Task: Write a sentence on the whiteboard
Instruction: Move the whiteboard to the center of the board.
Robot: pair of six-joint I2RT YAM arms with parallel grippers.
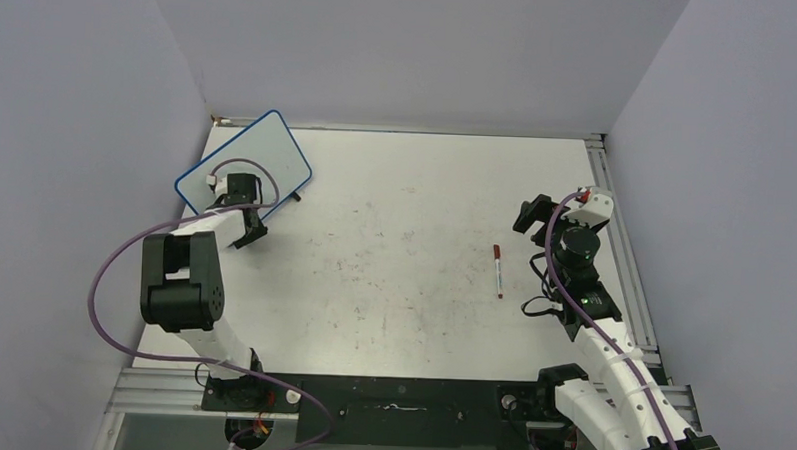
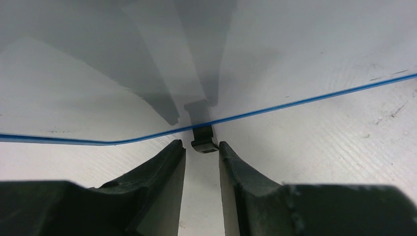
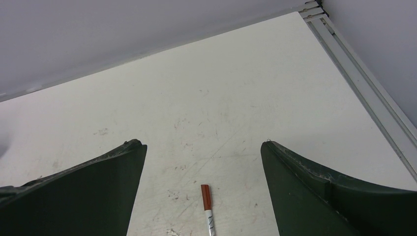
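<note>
The whiteboard [image 1: 267, 145], white with a thin blue frame, lies at an angle in the far left corner of the table. The part of its face that shows is blank and the sentence is out of view. My left gripper [image 1: 250, 230] is at the board's near edge. In the left wrist view the blue frame [image 2: 305, 101] runs across just ahead, and a small black foot [image 2: 204, 140] sits between the tips of my left gripper [image 2: 201, 143]. The jaws stand narrowly open, with a sliver of gap beside the foot. My right gripper [image 1: 532, 218] [image 3: 203, 143] is wide open and holds nothing.
A red-capped marker [image 1: 497, 269] [image 3: 207, 206] lies on the scuffed white tabletop left of the right arm, below and between the right fingers in the wrist view. Grey walls close the table in at the back and sides. An aluminium rail [image 1: 624, 243] runs along the right edge.
</note>
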